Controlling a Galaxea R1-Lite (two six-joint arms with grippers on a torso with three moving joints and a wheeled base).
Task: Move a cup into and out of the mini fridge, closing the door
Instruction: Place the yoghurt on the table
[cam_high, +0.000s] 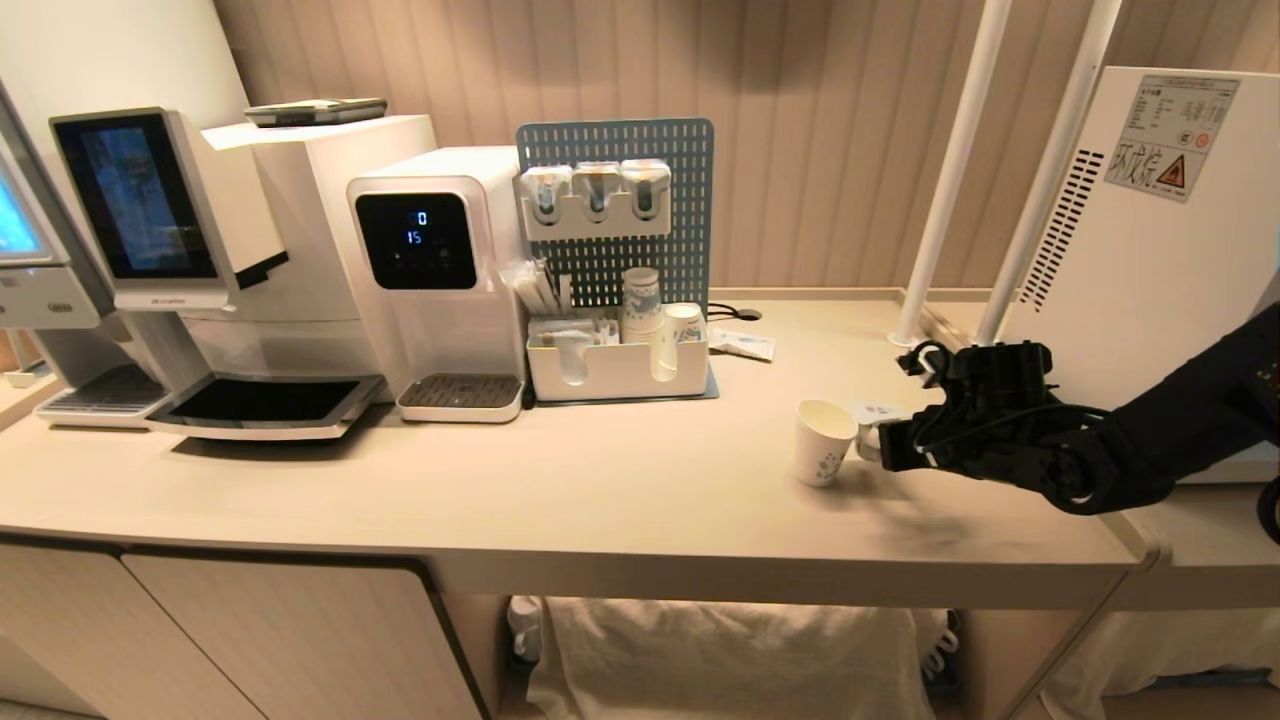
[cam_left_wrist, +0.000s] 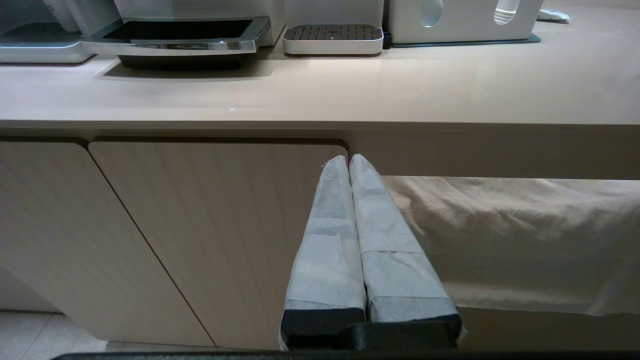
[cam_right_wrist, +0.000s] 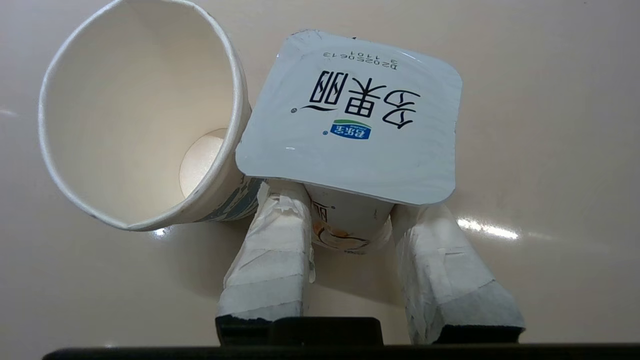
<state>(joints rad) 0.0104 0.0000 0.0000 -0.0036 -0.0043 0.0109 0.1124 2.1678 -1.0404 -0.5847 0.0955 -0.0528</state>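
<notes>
On the right side of the beige counter (cam_high: 560, 480), the right gripper (cam_right_wrist: 350, 220) reaches in from the robot's right, its taped fingers (cam_right_wrist: 270, 250) set on either side of a small foil-lidded tub (cam_right_wrist: 350, 120) with orange marks on its body. The jaws stand partly apart, clasping the tub's narrow body just under the square lid. Whether the tub is lifted or resting on the counter cannot be told.

The cup (cam_high: 824, 441), white paper with a blue print, stands empty immediately beside the tub, on the side away from the arm. In the right wrist view its rim touches the edge of the foil lid and it leans slightly away from the tub. The gripper does not hold it; one finger lies close by its base.

A tall white appliance (cam_high: 1150, 240) with a warning label stands at the right end of the counter, behind the arm.

The left gripper (cam_left_wrist: 349, 162) hangs below the counter edge in front of a cabinet door (cam_left_wrist: 200, 230), its wrapped fingers pressed together with nothing between them.
</notes>
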